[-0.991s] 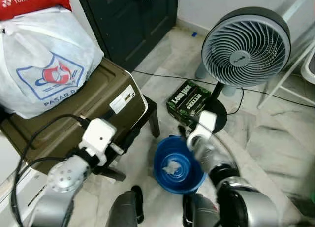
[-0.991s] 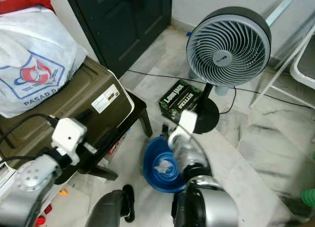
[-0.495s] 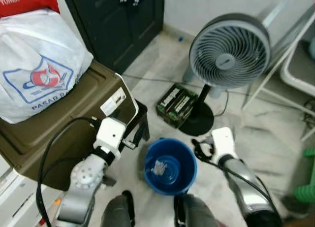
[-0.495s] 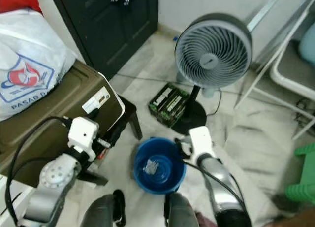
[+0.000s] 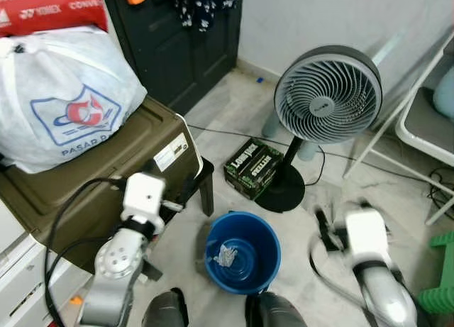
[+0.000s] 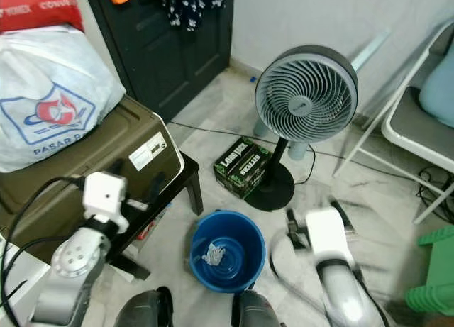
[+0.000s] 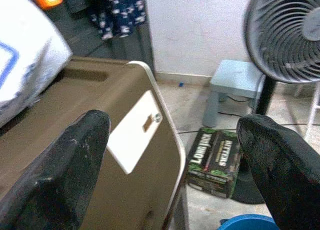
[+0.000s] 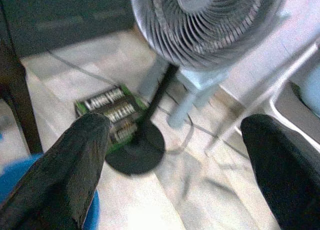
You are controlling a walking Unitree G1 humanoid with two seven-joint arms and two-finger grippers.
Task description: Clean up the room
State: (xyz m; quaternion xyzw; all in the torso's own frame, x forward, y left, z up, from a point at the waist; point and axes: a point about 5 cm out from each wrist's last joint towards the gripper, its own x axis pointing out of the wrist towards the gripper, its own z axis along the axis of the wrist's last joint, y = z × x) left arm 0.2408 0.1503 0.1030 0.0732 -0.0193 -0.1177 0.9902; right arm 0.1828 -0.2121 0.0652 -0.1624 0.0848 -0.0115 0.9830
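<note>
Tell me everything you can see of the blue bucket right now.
The blue bucket is round, looks like plastic, and stands upright and open on the pale marble floor, just ahead of the robot's feet. A small crumpled whitish scrap lies at its bottom. It stands between the two arms; neither gripper touches it. The fan's black base and the green carton lie just beyond it.

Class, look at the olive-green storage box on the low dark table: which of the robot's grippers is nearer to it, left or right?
Left. The left gripper hangs right at the olive-green storage box, by its labelled front corner. The right gripper is across the blue bucket, near the fan's base.
</note>
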